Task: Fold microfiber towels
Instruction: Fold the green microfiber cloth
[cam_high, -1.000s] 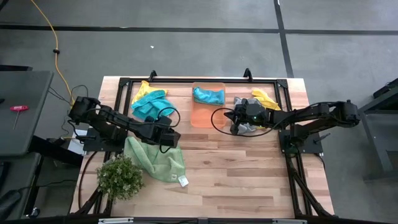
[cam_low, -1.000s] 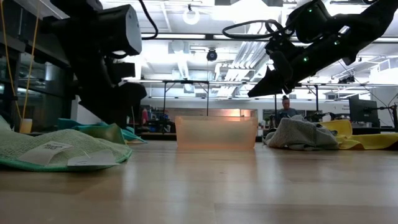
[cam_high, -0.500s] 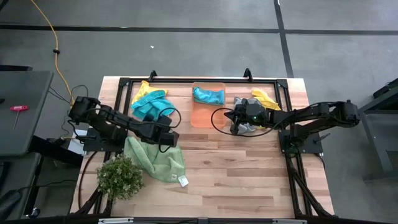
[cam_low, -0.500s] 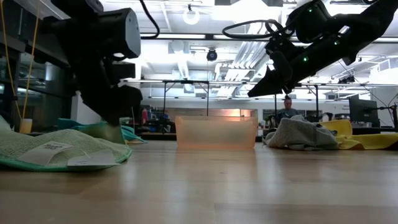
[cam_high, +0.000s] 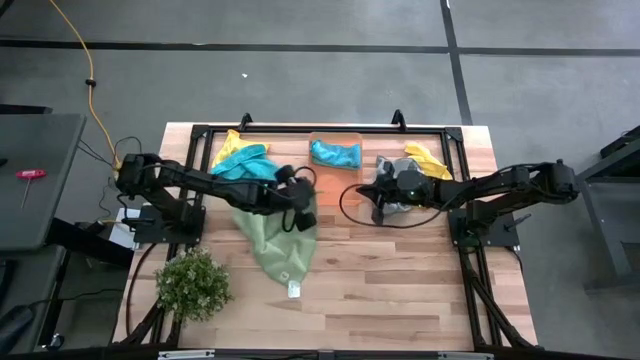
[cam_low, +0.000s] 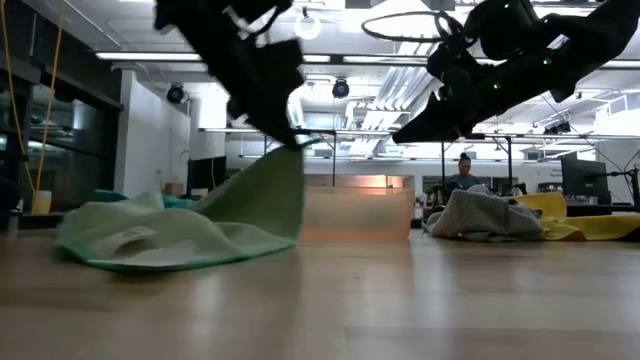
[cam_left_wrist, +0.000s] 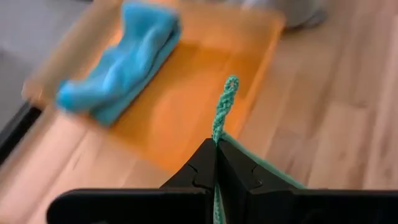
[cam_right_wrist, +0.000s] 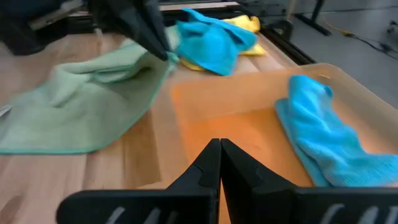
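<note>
Left tool (cam_high: 300, 205) pinched light green towel (cam_high: 278, 240) corner | right tool (cam_high: 377, 197) shut, empty | advice: draw corner across evenly, avoid orange bin (cam_high: 330, 185).

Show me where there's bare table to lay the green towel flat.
Open wood runs along the near side, right of the plant and below the right gripper. The far strip is crowded: teal and yellow towels, orange bin, grey towel. The left gripper holds the green towel there.
</note>
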